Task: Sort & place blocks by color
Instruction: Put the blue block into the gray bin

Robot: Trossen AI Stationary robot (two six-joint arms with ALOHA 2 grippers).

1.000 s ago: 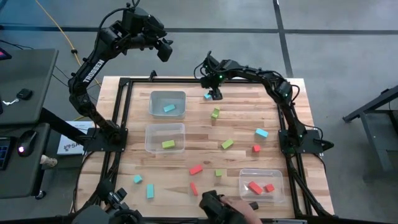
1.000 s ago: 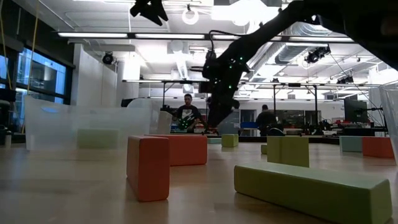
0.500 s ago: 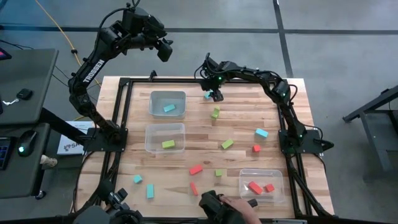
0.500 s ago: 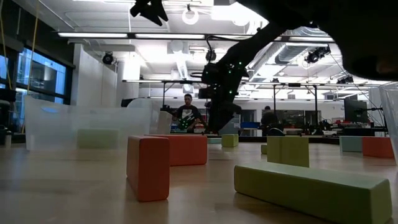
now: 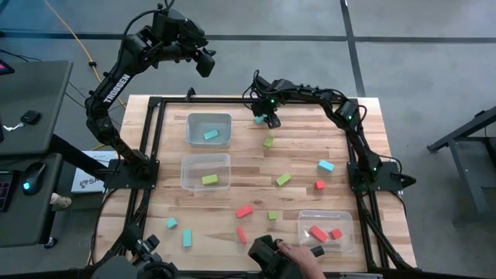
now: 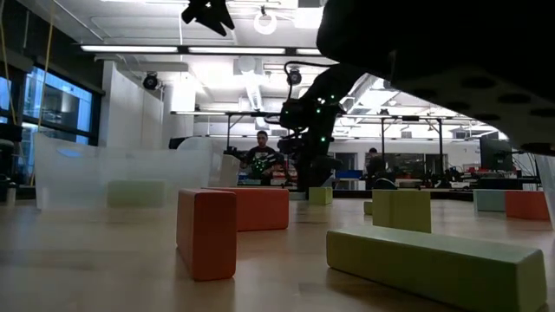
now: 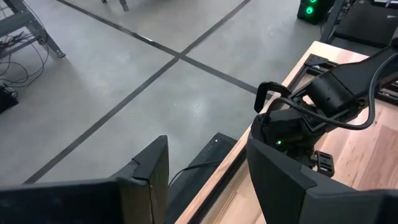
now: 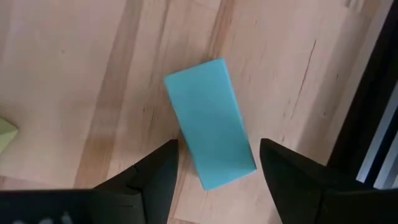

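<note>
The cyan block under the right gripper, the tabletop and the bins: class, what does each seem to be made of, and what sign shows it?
Cyan block: probably painted wood or plastic; flat, matte, even colour, crisp edges.
Tabletop: wood; pale strips with visible grain, satin finish.
Bins: likely clear plastic; the wood shows through their walls.
The right gripper is open around the block; the left gripper waits beyond the table's far edge.

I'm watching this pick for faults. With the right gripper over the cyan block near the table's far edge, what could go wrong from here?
1. The cyan block lies skewed between the open fingers of the right gripper, so closing may twist it or pinch a corner.
2. It sits close to the table's black frame; a nudge might push it against that.
3. The left gripper waits off the table and is unlikely to interfere.
</note>
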